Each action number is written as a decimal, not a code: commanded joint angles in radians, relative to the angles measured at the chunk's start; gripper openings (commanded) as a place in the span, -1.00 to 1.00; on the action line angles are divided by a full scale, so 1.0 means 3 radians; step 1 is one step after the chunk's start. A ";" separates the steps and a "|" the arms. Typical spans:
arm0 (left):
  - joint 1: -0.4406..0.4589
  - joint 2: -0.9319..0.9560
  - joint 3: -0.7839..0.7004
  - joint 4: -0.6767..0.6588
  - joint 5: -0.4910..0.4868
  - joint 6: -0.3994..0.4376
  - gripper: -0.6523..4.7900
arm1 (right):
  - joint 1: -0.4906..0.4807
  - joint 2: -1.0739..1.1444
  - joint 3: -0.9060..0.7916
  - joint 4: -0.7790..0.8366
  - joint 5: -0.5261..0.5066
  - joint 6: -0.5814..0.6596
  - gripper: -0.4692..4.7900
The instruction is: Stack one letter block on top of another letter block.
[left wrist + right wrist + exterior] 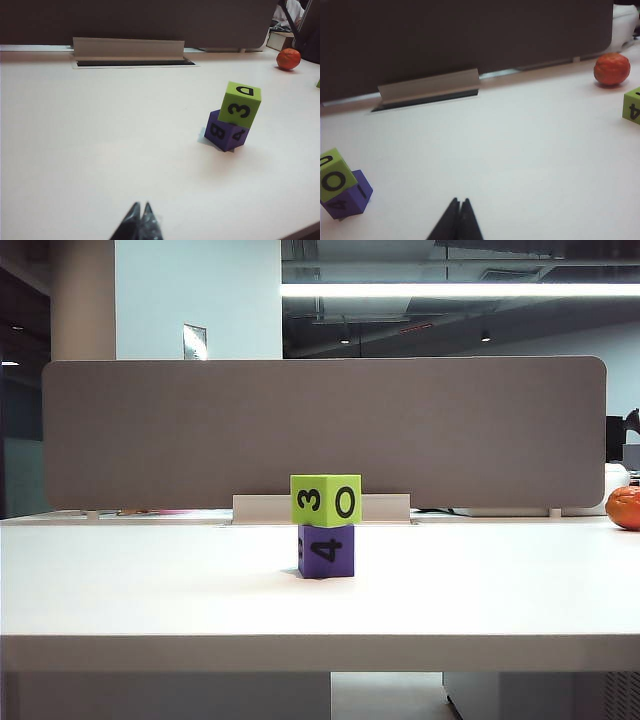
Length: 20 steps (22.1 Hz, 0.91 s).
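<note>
Two blocks stacked: green (pixel 326 500) seated on purple (pixel 326 551). Left hand (pixel 140 212), right hand (pixel 459 205) pinched together, empty, low over table (pixel 150 590), best kept clear of stack.

closed right pincer (pixel 459 202) hovers near green block (pixel 335 175) atop purple block (pixel 351 199).

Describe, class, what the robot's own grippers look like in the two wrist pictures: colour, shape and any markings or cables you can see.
Only the tips show. The left gripper appears as two black, slightly glossy tapering fingers that meet in a point; its jaws are shut. The right gripper looks the same: two matte black wedge-shaped fingers pressed together. No cables, labels or markings are visible, and neither arm appears in the exterior view.
</note>
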<state>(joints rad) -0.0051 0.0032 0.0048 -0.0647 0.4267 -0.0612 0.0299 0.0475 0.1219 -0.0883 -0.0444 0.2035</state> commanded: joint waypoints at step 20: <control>-0.0001 0.0003 0.0014 0.0043 0.0013 0.0001 -0.78 | 0.0008 -0.0159 -0.0404 0.0145 0.0167 -0.0043 -0.83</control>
<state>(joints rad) -0.0051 0.0032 0.0048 -0.0647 0.4267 -0.0612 0.0322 0.0017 0.0067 -0.0711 0.0006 0.2089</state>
